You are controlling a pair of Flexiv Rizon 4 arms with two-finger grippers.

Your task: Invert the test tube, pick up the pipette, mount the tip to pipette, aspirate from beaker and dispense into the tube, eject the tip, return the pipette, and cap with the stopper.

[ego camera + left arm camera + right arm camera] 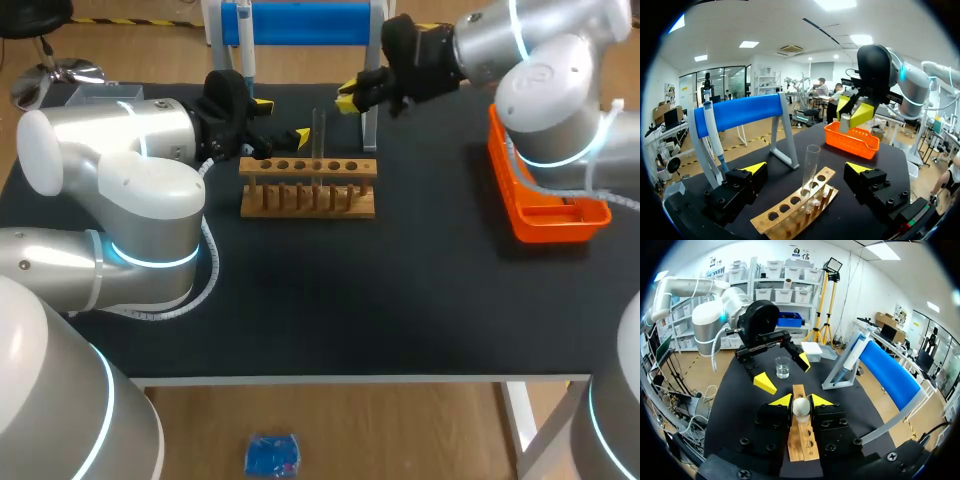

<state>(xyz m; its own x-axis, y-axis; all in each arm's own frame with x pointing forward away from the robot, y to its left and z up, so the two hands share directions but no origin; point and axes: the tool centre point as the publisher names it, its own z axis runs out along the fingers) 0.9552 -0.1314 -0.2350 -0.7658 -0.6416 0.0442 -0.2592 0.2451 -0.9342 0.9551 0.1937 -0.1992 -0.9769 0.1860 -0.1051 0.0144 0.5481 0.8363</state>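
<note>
Right gripper grips a white stopper just beyond the wooden rack holding the upright test tube; left gripper gapes open.

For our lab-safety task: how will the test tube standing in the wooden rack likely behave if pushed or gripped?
The test tube looks clear and smooth, so it is probably fragile and slippery when gripped. It rises tall above the wooden rack, so a sideways push would likely tilt it. Laid flat, it may roll.
</note>
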